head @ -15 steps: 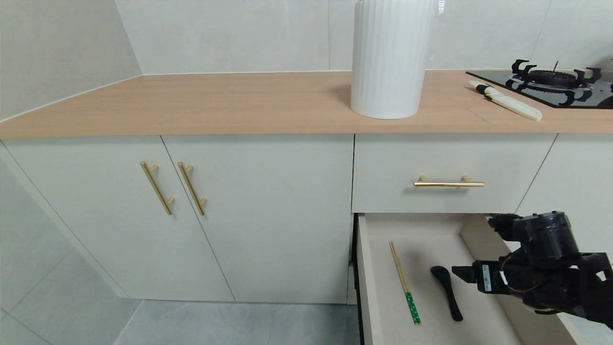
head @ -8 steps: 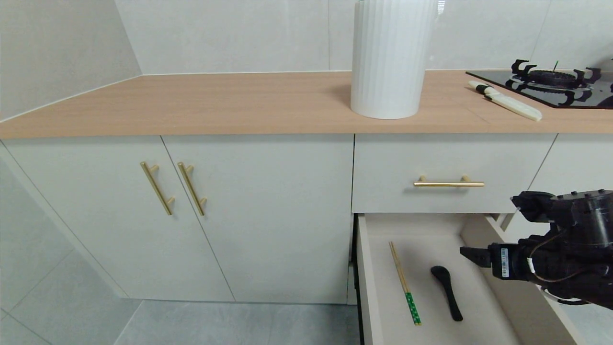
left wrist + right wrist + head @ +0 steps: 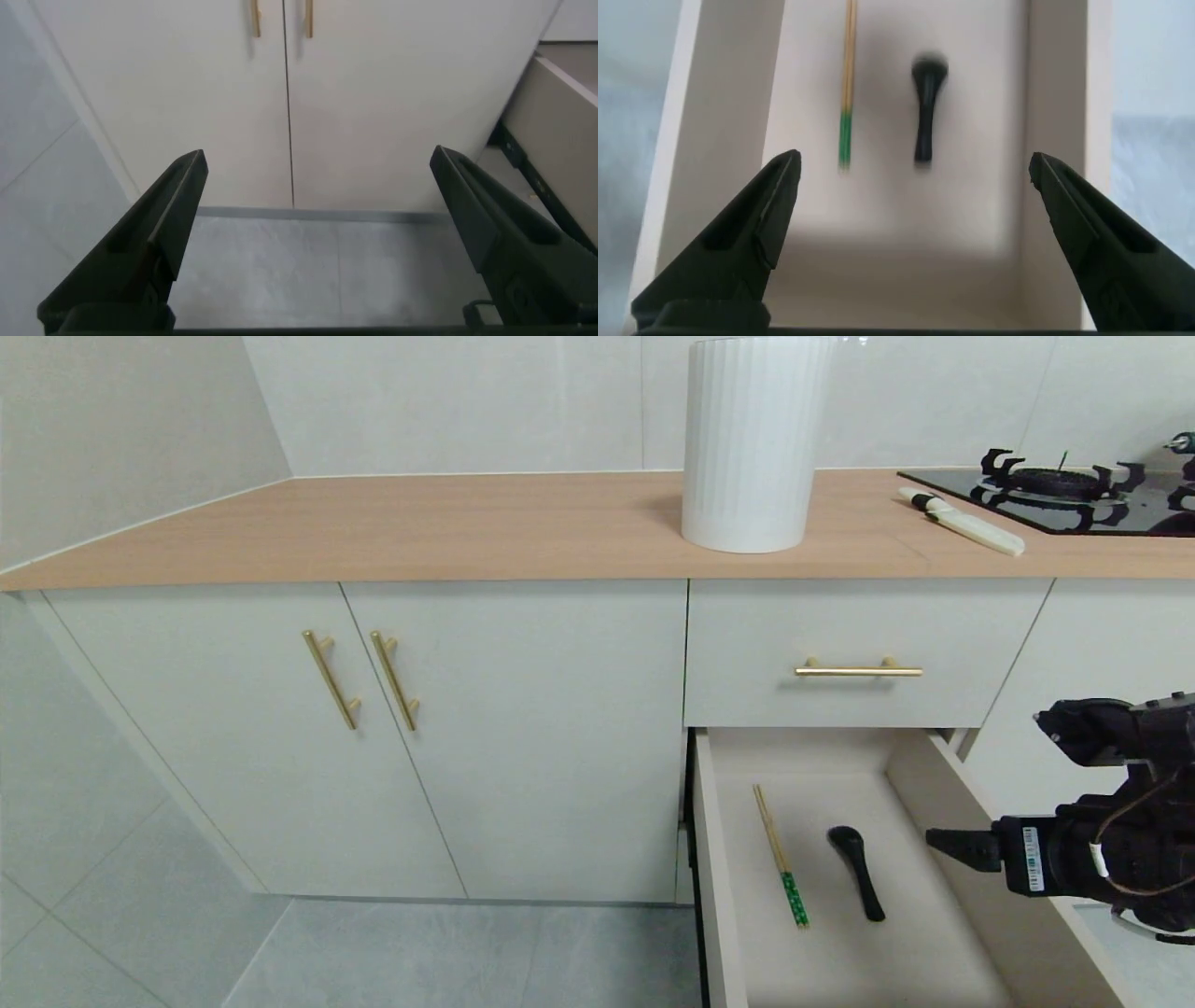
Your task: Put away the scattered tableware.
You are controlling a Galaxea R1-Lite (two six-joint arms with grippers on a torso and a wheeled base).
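Note:
The lower drawer (image 3: 711, 859) stands pulled out. On its floor lie a pair of wooden chopsticks with green ends (image 3: 780, 855) and a black spoon (image 3: 856, 870), side by side and apart. My right gripper (image 3: 990, 782) hovers open over the drawer's right wall, holding nothing. Its wrist view looks down on the chopsticks (image 3: 846, 89) and the spoon (image 3: 925, 107) beyond the right gripper (image 3: 913, 170). A cream-bladed knife (image 3: 962, 521) lies on the wooden counter (image 3: 420, 527). My left gripper (image 3: 318, 159) is open and holds nothing, low before the cabinet doors (image 3: 374, 93).
A tall white ribbed container (image 3: 747, 443) stands on the counter above the drawers. A black gas hob (image 3: 1064, 490) sits at the far right. The upper drawer with a gold handle (image 3: 857, 670) is closed. Grey floor tiles (image 3: 373, 952) lie before the double doors.
My right gripper has risen and drawn back to the right, off the drawer's middle toward its right wall. The head camera has shifted, so the whole scene sits a little differently.

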